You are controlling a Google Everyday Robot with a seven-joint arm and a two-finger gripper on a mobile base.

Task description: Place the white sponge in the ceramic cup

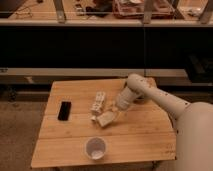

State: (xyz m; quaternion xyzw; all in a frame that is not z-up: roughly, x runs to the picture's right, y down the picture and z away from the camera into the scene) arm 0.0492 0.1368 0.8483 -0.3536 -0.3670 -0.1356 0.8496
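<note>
Wooden tabletop (pixel 60 131) lies under your pincer (pixel 111 115), clamped on the white sponge (pixel 102 120); the ceramic cup (pixel 95 148) stands apart, nearer the front edge.

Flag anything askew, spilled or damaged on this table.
Nothing looks spilled or damaged. Only the white sponge looks tilted, with the gripper shut on it at mid-table. The ceramic cup stands upright near the front edge.

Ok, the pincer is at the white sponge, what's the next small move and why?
Probably lift straight up a little: the pincer looks shut on the white sponge, which sits on the table, and the ceramic cup stands apart, nearer the front edge.
</note>
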